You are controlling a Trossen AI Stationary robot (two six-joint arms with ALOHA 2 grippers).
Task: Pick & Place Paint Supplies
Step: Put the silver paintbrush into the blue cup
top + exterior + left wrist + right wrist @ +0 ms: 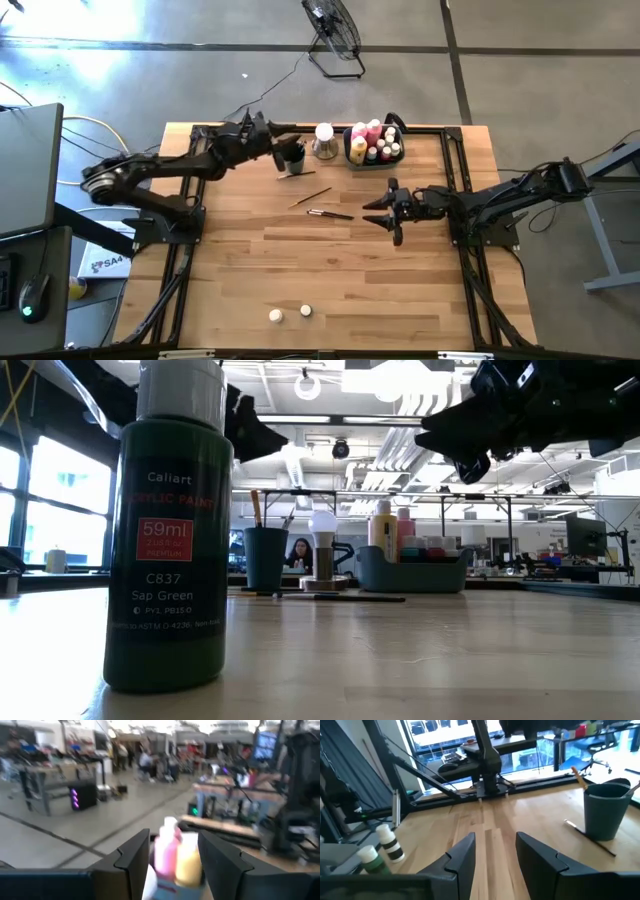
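My left gripper (281,152) hovers open above the dark round cup (294,156), at the table's far middle. Brush handles stick up out of the cup (265,557). Through its fingers (132,862) I see the pink bottle (166,847) and the yellow bottle (190,862) standing in the grey-blue bin (352,158). Two thin brushes (311,197), (331,213) lie flat on the wood at mid-table, and a third brush (296,175) lies next to the cup. My right gripper (388,212) hangs open above bare table right of them, with nothing between its fingers (462,857).
Two white-capped bottles (275,315), (305,311) stand near the near edge; one is the green bottle (170,530) close to the low camera. A lamp with a white bulb (324,140) stands between cup and bin. A black frame rail (460,170) borders the table.
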